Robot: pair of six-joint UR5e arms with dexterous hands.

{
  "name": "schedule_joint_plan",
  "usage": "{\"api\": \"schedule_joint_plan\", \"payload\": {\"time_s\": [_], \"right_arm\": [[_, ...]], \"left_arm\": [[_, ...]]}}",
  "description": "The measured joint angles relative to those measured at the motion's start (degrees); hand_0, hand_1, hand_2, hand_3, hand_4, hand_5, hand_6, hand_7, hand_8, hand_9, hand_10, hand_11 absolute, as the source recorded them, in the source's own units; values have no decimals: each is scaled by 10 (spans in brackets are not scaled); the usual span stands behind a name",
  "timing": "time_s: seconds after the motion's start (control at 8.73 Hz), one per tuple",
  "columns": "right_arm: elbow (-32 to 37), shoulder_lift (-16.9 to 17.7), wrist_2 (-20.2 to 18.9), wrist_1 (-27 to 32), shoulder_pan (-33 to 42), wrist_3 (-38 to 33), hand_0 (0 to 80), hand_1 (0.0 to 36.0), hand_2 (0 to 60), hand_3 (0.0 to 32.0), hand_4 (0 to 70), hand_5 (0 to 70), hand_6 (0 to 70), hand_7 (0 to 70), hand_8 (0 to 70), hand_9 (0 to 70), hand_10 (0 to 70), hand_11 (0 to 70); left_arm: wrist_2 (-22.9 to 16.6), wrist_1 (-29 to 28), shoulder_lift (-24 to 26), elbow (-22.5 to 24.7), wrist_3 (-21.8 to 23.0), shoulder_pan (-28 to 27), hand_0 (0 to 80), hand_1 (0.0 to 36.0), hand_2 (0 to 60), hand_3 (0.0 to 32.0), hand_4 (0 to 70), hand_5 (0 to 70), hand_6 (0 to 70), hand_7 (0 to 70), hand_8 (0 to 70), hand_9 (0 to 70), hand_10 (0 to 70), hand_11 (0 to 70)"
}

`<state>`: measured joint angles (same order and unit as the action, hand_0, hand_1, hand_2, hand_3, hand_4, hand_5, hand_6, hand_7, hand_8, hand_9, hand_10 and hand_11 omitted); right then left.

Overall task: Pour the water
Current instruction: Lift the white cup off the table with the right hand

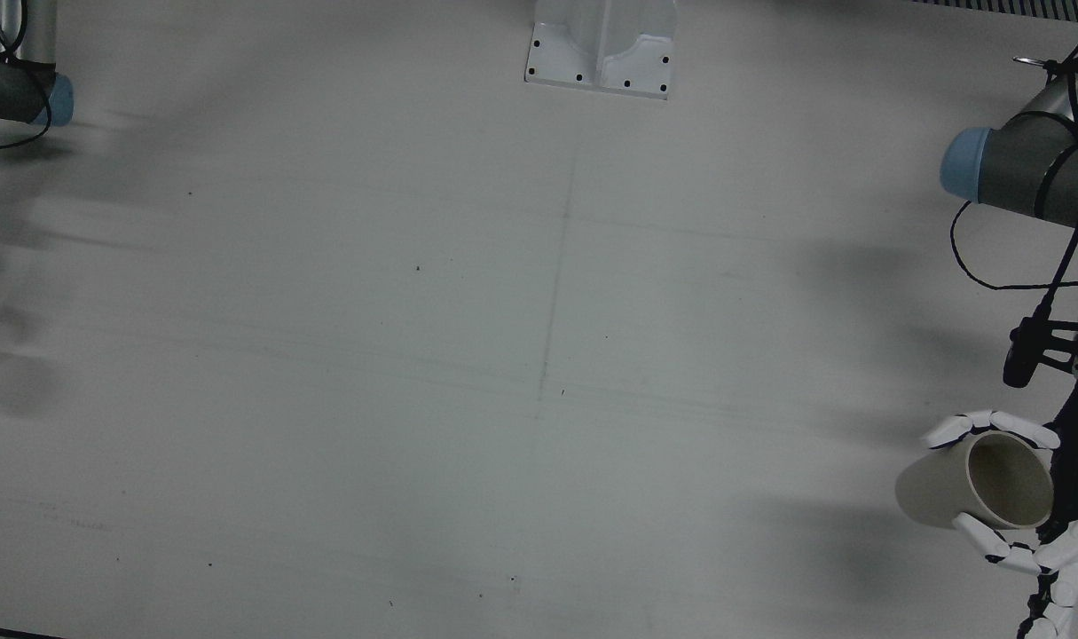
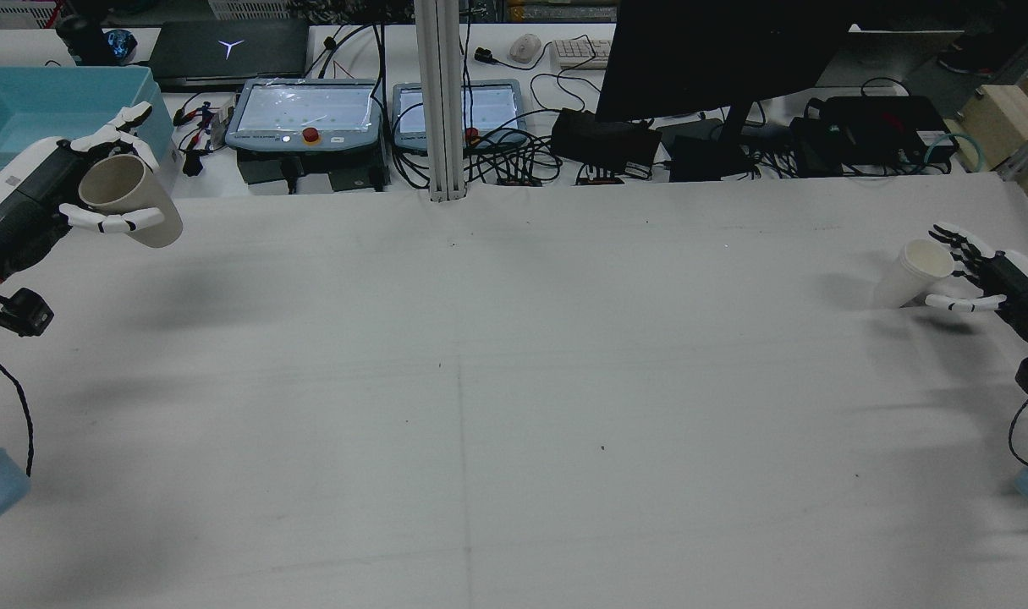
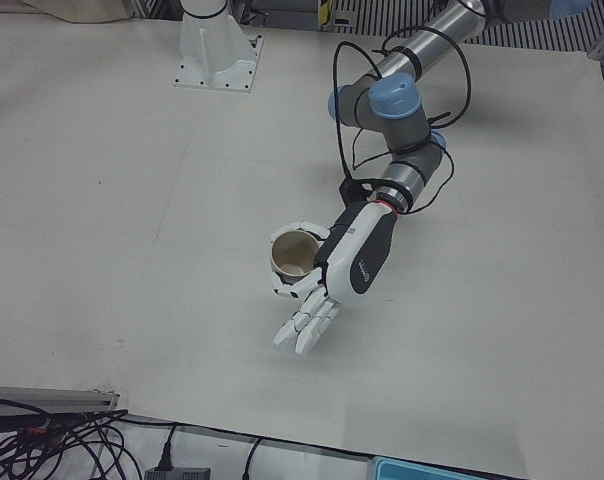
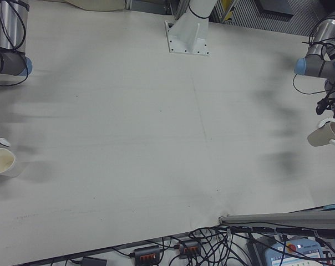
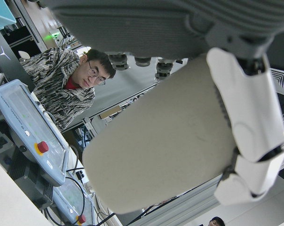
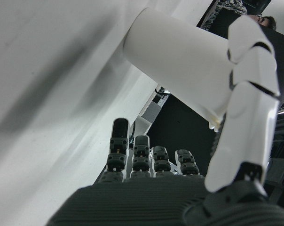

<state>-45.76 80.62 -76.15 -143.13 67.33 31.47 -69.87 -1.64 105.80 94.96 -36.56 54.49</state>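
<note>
We have a cup in the left hand and another beside the open right hand, at opposite ends of the table [image 2: 480, 381], well apart.

Left hand [image 2: 31, 203]: its fingers [image 2: 112, 222] are wrapped around a beige cup [image 2: 129, 199], thumb on one side, the rest on the other. The cup is lifted clear of the table and held about upright, mouth up. In the left-front view we look into its mouth; it seems dry, though we cannot be sure.

Right hand [image 2: 1000, 283]: its fingers [image 2: 962, 303] are open beside a white cup [image 2: 911, 272], thumb across the wall near the rim. This cup stands upright. Its base rests on the table.

Our reading: only the beige cup is picked up and the pour itself has not begun. Once the white cup is grasped too, the arms must bring the cups together toward the table's middle, one held upright as receiver, the other tilted with its rim just above the receiver's mouth. Which cup holds water we cannot see.

Nothing else lies on the table between the fingers of the two hands. Beyond the far edge sit two teach pendants [image 2: 306, 114], a blue bin [image 2: 48, 106], a monitor [image 2: 717, 55] and loose cables [image 2: 530, 144], all away from the cups.
</note>
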Motion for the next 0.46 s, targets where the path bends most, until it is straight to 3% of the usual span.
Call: {"api": "schedule_joint_plan", "payload": {"time_s": [0.11,0.46], "right_arm": [[0,3,0,1,0,-4,494,138,0,0,0,0,0,0,0,0,0,11],[1,-2,0,1,-3,-5,503,156,0,0,0,0,0,0,0,0,0,0]], "left_arm": [[0,1,0,1,0,0,470,325,600,0,350,472,64,72,10,15,26,56],[0,3,0,4,1,0,472,324,600,0,350,471,64,73,10,15,25,56]]}}
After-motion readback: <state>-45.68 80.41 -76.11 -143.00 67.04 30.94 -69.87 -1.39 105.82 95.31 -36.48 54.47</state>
